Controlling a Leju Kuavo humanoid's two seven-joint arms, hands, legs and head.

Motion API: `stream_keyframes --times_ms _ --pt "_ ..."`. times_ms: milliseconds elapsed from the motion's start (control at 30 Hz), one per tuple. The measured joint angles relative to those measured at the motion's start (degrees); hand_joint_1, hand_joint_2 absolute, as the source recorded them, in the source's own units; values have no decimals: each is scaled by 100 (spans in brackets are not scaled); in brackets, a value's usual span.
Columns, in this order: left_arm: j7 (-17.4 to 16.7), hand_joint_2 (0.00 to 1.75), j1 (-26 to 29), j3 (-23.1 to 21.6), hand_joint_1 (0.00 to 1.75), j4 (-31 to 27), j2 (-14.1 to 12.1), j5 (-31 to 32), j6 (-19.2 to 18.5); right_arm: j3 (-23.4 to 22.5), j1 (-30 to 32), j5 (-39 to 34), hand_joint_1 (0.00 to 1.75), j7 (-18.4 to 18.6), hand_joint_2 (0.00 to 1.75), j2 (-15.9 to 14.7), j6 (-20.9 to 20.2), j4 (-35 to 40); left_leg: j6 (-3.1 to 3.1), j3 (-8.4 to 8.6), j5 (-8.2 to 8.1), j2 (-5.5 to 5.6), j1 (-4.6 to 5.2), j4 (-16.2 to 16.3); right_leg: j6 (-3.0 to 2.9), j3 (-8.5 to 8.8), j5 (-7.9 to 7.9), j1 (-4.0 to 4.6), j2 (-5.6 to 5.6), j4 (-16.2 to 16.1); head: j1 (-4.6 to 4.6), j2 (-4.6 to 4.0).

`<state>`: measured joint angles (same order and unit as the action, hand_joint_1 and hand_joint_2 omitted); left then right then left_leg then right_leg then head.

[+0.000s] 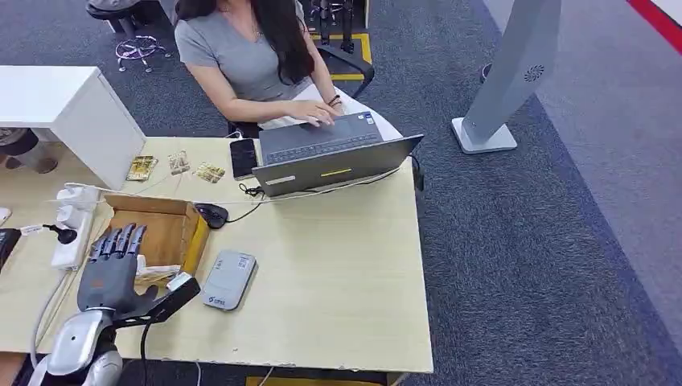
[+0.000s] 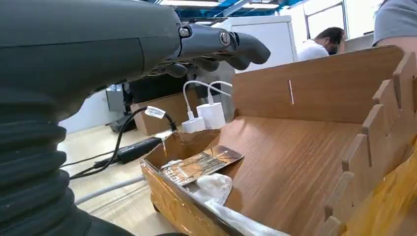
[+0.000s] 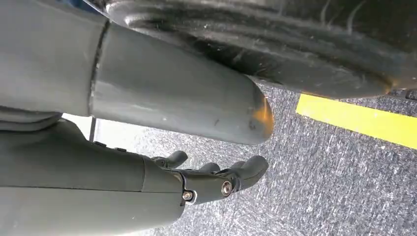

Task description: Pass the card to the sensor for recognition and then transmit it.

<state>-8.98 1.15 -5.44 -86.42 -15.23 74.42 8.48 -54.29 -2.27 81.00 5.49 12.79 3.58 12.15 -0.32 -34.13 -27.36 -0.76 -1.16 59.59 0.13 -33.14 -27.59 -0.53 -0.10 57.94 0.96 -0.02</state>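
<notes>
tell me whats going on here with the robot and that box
The robot's left hand hovers open over the wooden box on the desk, fingers spread and holding nothing. A card lies inside the box, not yet picked up. The grey sensor sits beside the box. The right hand hangs over the carpet, holding nothing. Across the desk, a person types on a laptop.
</notes>
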Motion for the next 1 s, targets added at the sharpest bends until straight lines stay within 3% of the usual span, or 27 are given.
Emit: stream_keyframes --times_ms 33,367,1000 --pt "0 175 1 0 175 13 0 -2 -15 -2 0 2 0 0 0 0 0 0 0 0 0 0 0 0 0 0 0 0 0 0 0 0" --pt "109 175 8 0 175 155 -9 -183 -310 -2 0 9 0 -4 0 0 -7 0 0 0 0 0 0 0 0 1 0 0 0 0 -2 0" --pt "210 175 3 0 175 221 -72 -452 -463 -2 -2 57 0 -59 0 -2 -9 0 0 0 0 0 0 0 0 1 0 0 0 0 0 0"
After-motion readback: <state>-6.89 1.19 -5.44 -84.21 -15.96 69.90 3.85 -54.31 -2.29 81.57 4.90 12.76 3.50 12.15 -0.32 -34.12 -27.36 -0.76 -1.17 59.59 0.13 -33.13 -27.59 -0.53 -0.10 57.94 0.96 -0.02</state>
